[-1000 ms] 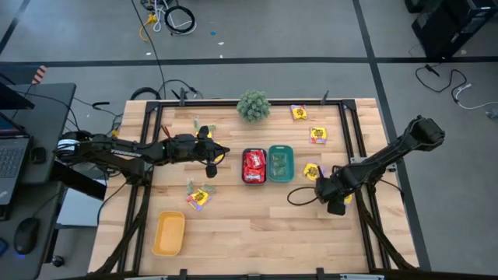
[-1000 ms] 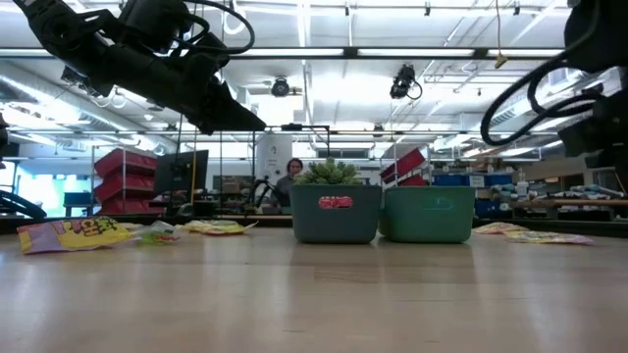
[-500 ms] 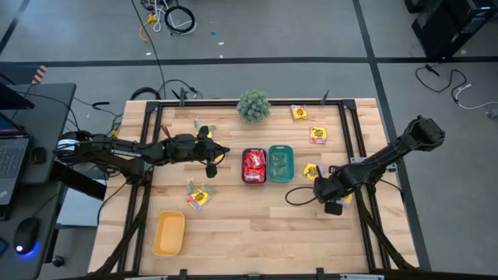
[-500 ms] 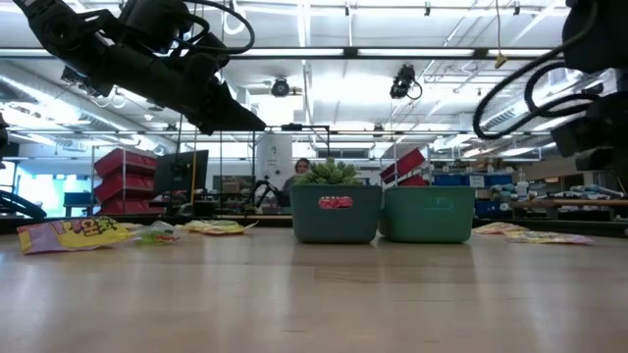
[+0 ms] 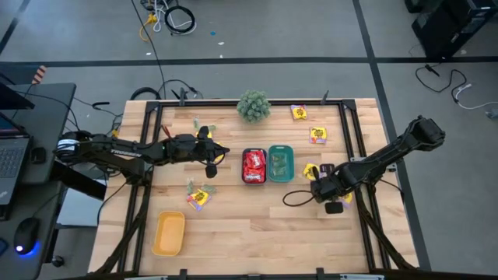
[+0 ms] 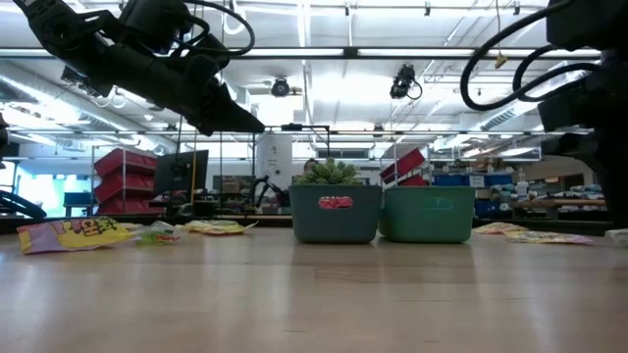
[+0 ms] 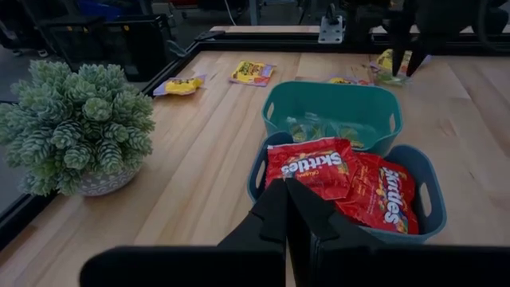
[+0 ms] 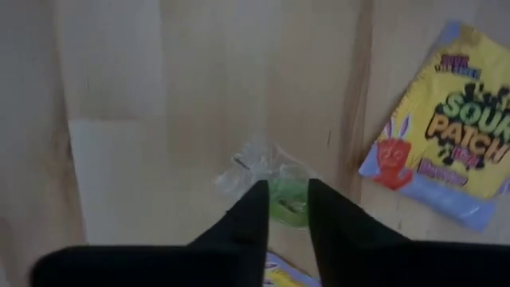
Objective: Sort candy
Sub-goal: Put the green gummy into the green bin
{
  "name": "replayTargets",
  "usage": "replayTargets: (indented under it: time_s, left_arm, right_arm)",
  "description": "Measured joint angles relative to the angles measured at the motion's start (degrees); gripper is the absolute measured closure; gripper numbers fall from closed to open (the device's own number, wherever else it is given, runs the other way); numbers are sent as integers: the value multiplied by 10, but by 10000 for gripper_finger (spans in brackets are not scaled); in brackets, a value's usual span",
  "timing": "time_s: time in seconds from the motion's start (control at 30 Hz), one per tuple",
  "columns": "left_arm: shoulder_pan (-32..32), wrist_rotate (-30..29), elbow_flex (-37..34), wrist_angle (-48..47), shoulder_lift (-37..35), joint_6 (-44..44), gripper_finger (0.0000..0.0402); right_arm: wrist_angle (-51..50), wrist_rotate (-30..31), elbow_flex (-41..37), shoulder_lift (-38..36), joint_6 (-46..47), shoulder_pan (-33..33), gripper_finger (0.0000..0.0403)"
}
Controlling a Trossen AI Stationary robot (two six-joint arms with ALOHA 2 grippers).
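Observation:
A pale green candy (image 8: 275, 187) lies on the table right of the trays, beside a yellow candy packet (image 8: 446, 151). My right gripper (image 8: 285, 191) points down over it, open by a narrow gap, one fingertip on each side of it; in the high view this gripper (image 5: 323, 189) is right of the teal tray. Red candy (image 7: 351, 171) fills the dark blue tray (image 5: 254, 166), and green candy (image 7: 319, 127) lies in the teal tray (image 5: 281, 163). My left gripper (image 7: 287, 191) hangs shut above the table, left of the trays (image 5: 222, 153). My right gripper comes at the green candy from above, its fingers (image 8: 253, 203) astride the candy's green middle (image 8: 280, 199), which lies flat on the table. I cannot tell whether they touch it.
A spiky plant ball (image 5: 254, 105) stands at the far edge. Yellow candy (image 5: 311, 171) lies at the far right (image 5: 299, 112) (image 5: 317, 135), beside the right gripper and left of centre (image 5: 198, 196). A yellow tray (image 5: 169, 233) sits near the front left.
My right gripper has rolled about its downward-pointing line above the green candy, and its cable loop has swung toward the trays.

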Motion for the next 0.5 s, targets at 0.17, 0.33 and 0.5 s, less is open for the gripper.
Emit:
replayTargets:
  time_s: [0.17,0.33,0.5]
  left_arm:
    - [0,0,0,-4,0,0,401]
    - [0,0,0,-5,0,0,401]
    - [0,0,0,-8,0,0,401]
  right_arm:
    - [0,4,0,0,-35,0,262]
    - [9,2,0,17,-54,0,234]
    - [44,-3,0,74,-71,-1,242]
